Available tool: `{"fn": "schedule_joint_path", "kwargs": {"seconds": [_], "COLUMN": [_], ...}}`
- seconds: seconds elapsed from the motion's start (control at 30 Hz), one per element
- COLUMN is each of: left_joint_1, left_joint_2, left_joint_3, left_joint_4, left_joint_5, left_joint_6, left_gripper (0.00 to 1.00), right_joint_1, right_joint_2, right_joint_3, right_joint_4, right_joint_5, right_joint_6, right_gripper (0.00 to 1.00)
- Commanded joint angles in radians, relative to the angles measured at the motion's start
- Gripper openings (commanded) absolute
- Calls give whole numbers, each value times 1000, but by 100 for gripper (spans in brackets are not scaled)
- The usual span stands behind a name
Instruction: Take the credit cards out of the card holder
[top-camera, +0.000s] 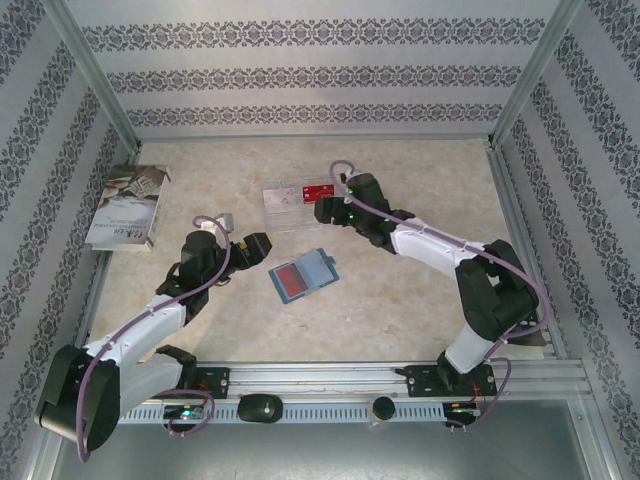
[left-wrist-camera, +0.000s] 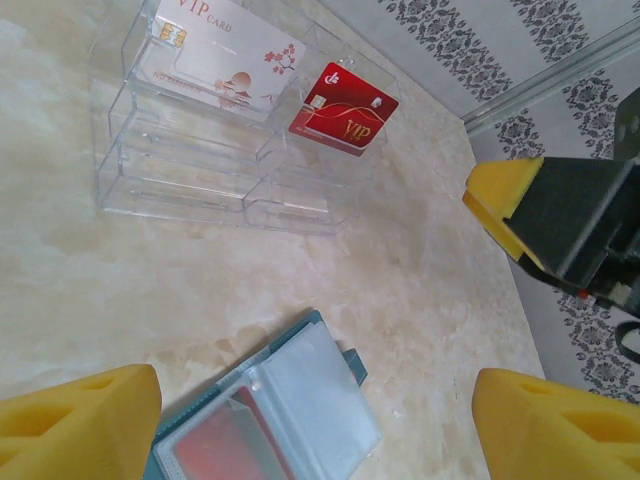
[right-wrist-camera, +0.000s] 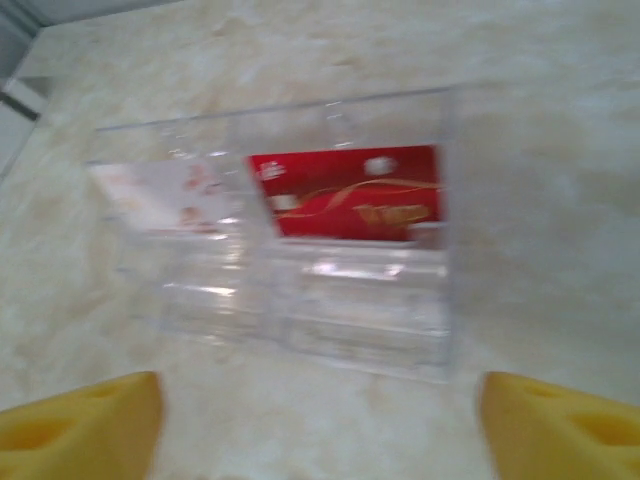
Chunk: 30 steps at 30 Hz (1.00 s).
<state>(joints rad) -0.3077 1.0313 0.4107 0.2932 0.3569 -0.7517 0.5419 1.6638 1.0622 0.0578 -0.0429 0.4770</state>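
The card holder lies unfolded on the table, just below the centre of the top view, both panels flat. A red credit card shows through the clear sleeve of its left panel. In the left wrist view the holder sits at the bottom centre of the frame.

Two more credit cards stand in the clear tray, which lies in the upper centre of the top view, apart from the holder.
- The red card occupies the right-hand compartment of the tray's top row.
- The pale card occupies the compartment to its left.

The left gripper is left of the holder in the top view, near it but not touching. Its yellow fingertips stand wide apart at the lower corners of the left wrist view, with nothing gripped.

The right gripper is at the right end of the tray in the top view, beside the red card. Its fingertips are spread to the lower corners of the right wrist view and hold nothing.

A white booklet lies at the left edge of the top view.
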Motion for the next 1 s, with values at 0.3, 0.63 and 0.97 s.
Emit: {"fn": "schedule_joint_path", "kwargs": {"seconds": [0.3, 0.63, 0.97], "left_joint_1": [22, 71, 91], "left_joint_2": [-52, -139, -124], "left_joint_3": [26, 20, 11], "left_joint_4": [-132, -229, -198], "left_joint_5": [-54, -53, -17], "left_joint_6": [65, 84, 70], "left_gripper": [81, 81, 81], "right_joint_1": [312, 378, 427], "right_joint_2": [148, 264, 317], "right_joint_3": [116, 240, 301], "right_joint_4": [-369, -499, -534], "right_joint_5": [-62, 108, 171], "right_joint_6": [-170, -274, -318], "right_gripper": [69, 49, 39]}}
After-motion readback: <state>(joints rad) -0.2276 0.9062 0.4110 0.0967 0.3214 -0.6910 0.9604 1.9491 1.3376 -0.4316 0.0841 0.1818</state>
